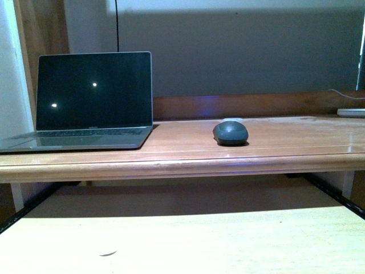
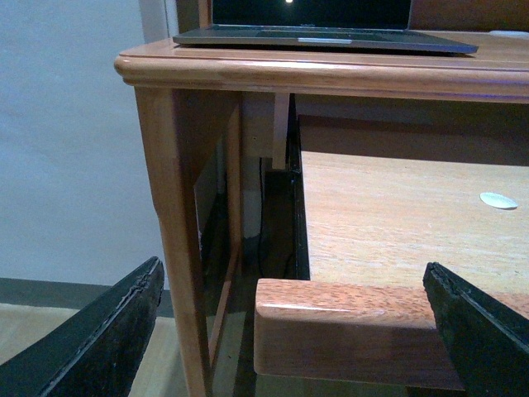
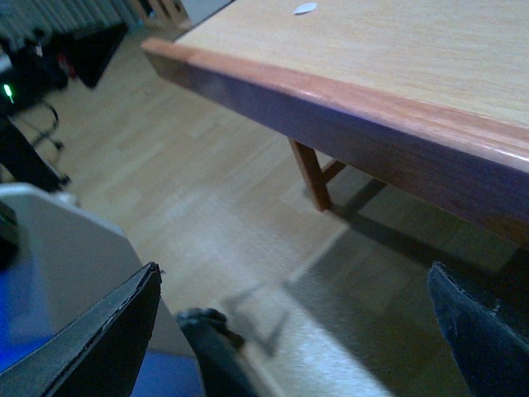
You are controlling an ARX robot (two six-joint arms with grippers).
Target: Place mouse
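The dark grey mouse (image 1: 230, 132) lies on the upper wooden desk shelf (image 1: 182, 157), right of the open laptop (image 1: 85, 103). Neither arm shows in the front view. My left gripper (image 2: 297, 331) is open and empty, low by the left front corner of the pull-out tray (image 2: 388, 223), with its fingers (image 2: 107, 339) spread wide. My right gripper (image 3: 293, 331) is open and empty, held below and in front of the tray's edge (image 3: 347, 124), over the floor. The mouse shows in neither wrist view.
The laptop's screen is dark; its front edge also shows in the left wrist view (image 2: 322, 37). A pale lower tray (image 1: 182, 240) lies in front. A small white sticker (image 2: 498, 200) sits on it. A white object (image 1: 351, 112) rests at the shelf's far right. The desk leg (image 2: 178, 231) stands left.
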